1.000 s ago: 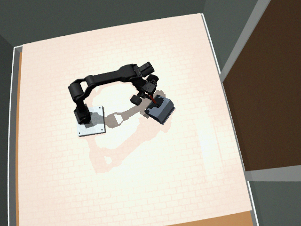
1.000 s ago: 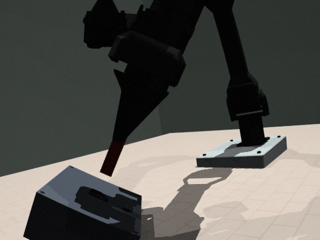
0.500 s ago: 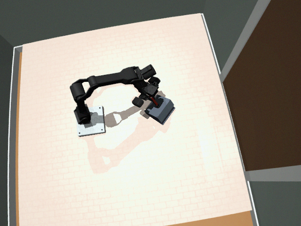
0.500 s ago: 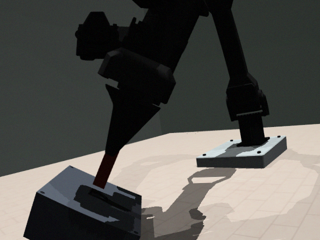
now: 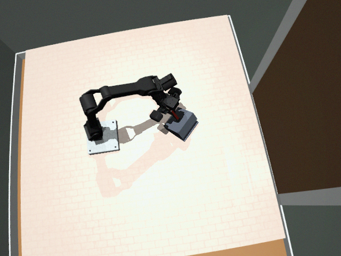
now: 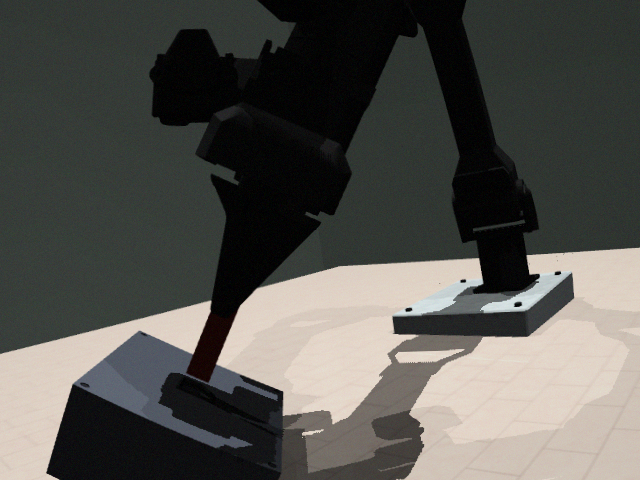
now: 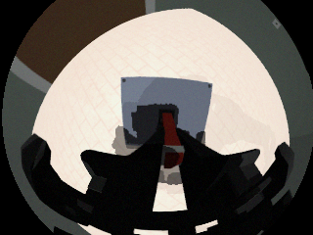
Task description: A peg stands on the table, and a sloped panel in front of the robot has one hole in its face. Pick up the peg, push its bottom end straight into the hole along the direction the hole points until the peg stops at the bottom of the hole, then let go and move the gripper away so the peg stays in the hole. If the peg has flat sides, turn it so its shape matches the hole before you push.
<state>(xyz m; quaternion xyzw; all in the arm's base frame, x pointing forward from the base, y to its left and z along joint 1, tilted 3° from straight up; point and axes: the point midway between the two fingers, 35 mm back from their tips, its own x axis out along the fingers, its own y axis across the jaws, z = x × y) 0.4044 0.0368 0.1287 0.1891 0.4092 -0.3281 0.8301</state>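
A: So where's the peg (image 5: pixel 174 114) (image 6: pixel 209 351) (image 7: pixel 170 128) now?

B: Off the bench (image 5: pixel 192 192) (image 6: pixel 542 392) (image 7: pixel 235 73), clasped near its upper end by the gripper (image 5: pixel 171 109) (image 6: pixel 224 312) (image 7: pixel 168 131). It leans over the sloped panel (image 5: pixel 180 125) (image 6: pixel 135 364) (image 7: pixel 166 90), its bottom end close to the hole (image 6: pixel 192 386) (image 7: pixel 162 116).

A: Then the pick-up is done. Is any of it in?

B: Hardly, I'd judge. A good length of red shows below the fingertips, and the exterior view seems to show the lower end at or just above the mouth (the shadow there is dark, so I can't swear to contact).

A: And the turn to match the shape?

B: The sides look flat, so it matters. The alignment seems roughly right, but I can't confirm the fit.

A: What's left, then?

B: Any last small correction, the straight push to the bottom, letting go, and backing the gripper away so the peg stays put
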